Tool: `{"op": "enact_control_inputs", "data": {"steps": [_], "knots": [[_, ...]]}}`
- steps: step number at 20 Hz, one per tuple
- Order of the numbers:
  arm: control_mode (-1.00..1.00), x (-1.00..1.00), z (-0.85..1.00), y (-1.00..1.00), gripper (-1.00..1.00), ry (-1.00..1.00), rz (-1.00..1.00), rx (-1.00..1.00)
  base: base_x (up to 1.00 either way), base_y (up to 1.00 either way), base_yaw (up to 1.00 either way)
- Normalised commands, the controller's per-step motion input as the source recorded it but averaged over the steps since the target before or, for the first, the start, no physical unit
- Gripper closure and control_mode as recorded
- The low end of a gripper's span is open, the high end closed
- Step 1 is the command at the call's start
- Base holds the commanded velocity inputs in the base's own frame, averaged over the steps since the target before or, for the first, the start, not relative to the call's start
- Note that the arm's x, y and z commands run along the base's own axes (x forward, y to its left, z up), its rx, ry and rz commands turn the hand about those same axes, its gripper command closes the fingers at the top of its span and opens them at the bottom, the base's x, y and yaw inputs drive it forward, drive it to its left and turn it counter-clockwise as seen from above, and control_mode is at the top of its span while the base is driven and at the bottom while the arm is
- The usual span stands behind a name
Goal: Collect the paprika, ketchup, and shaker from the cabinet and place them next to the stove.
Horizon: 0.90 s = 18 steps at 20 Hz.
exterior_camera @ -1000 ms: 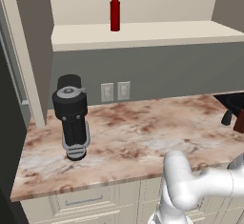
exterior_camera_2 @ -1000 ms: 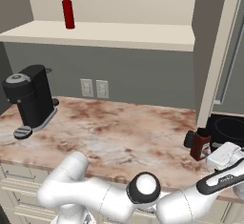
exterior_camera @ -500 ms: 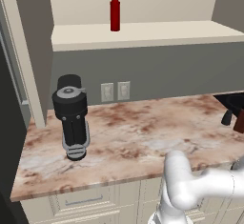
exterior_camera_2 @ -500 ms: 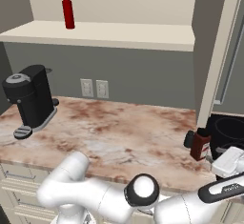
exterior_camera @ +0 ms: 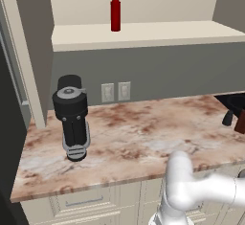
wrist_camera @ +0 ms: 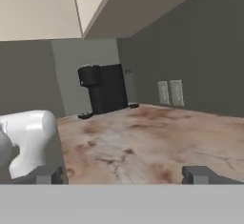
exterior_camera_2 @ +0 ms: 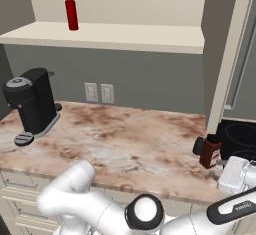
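Observation:
The ketchup (exterior_camera: 115, 13) (exterior_camera_2: 72, 13), a slim red bottle, stands upright on the cabinet shelf (exterior_camera: 167, 31) (exterior_camera_2: 125, 35). Down on the counter, the paprika (exterior_camera_2: 210, 151) (exterior_camera: 240, 122) and the small black shaker (exterior_camera_2: 199, 145) (exterior_camera: 228, 118) stand side by side against the black stove (exterior_camera_2: 240, 138) (exterior_camera: 234, 102). My gripper (wrist_camera: 124, 175) is open, with its fingertips (wrist_camera: 200, 174) far apart and nothing between them. Its white hand (exterior_camera_2: 234, 173) hangs low at the counter's front edge, just right of the paprika and apart from it, facing back along the counter.
A black coffee machine (exterior_camera: 72, 116) (exterior_camera_2: 32, 106) (wrist_camera: 102, 92) stands at the counter's left end. Two wall outlets (exterior_camera: 116, 92) (exterior_camera_2: 98, 92) sit on the grey back wall. A tall beige panel (exterior_camera_2: 225, 54) rises beside the stove. Cream drawers (exterior_camera: 86, 202) run under the counter.
The hand has shifted slightly near the counter's front edge beside the paprika. The bottles and the shaker have not moved.

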Motion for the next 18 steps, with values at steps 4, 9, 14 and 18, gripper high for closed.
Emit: {"op": "enact_control_inputs", "data": {"steps": [4,9,14,18], "knots": [[-1.00,-0.46,0.02,1.00,-1.00,0.04,-0.05,0.00,0.00,0.00,0.00],[-1.00,-0.46,0.03,1.00,-1.00,0.04,-0.05,0.00,0.00,0.00,0.00],[-1.00,-0.40,0.06,1.00,-1.00,0.06,-0.06,-0.01,0.00,0.00,0.00],[-1.00,-0.37,0.11,1.00,-1.00,0.07,-0.07,-0.01,0.00,0.00,0.00]]}}
